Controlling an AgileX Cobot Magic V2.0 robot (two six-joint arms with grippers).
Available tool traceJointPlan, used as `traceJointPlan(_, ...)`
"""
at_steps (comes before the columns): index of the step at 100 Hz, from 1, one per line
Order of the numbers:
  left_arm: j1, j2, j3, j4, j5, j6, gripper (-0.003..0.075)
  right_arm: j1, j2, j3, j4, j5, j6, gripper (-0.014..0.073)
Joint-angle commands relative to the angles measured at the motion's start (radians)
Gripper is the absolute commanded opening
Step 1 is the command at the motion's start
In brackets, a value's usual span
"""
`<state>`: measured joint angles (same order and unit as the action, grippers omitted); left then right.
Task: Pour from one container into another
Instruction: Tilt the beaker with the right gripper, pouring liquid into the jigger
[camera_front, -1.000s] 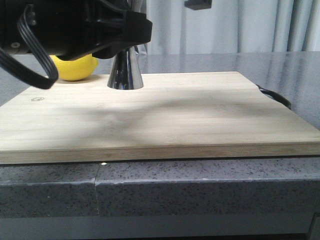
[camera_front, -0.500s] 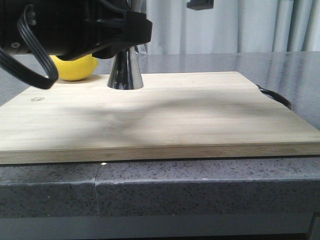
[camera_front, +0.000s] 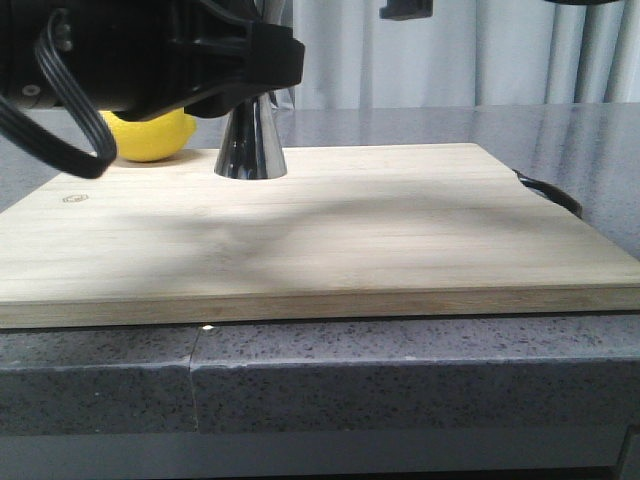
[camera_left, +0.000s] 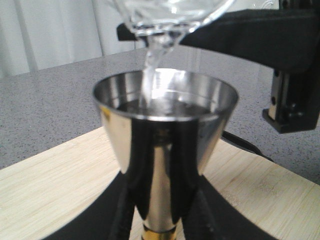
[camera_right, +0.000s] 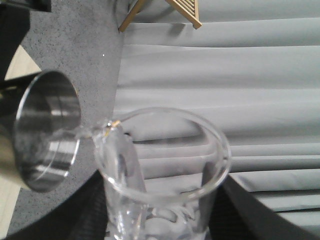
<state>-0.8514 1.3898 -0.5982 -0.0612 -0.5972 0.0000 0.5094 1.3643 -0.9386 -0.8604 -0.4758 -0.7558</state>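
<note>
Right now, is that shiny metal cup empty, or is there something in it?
Partly filled. The jigger shows clear liquid pooled below its rim, and a stream falls into it from the tilted beaker.

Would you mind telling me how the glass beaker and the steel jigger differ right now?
The beaker is clear glass; the jigger is shiny, opaque steel. The beaker is tipped, with liquid streaming off its lip; the jigger is held upright above the wooden board, catching that stream. Both have round open mouths, and each is held between an arm's jaws.
</note>
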Motion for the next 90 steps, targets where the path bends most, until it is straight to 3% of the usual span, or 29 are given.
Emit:
traceJointPlan(1, -0.009, -0.027, -0.03, 0.003, -0.096, -0.007, 0.0166, -0.006, -0.041, -0.036, 0.019, -0.058, -0.01, 0.0239)
traceJointPlan(52, -0.009, -0.027, -0.03, 0.003, -0.099, -0.007, 0.0166, -0.006, -0.041, -0.036, 0.043, -0.02, 0.005, 0.0239)
traceJointPlan(90, -0.009, -0.027, -0.03, 0.003, -0.119, -0.007, 0.0166, -0.006, -0.056, -0.036, 0.211, -0.02, 0.019, 0.0239)
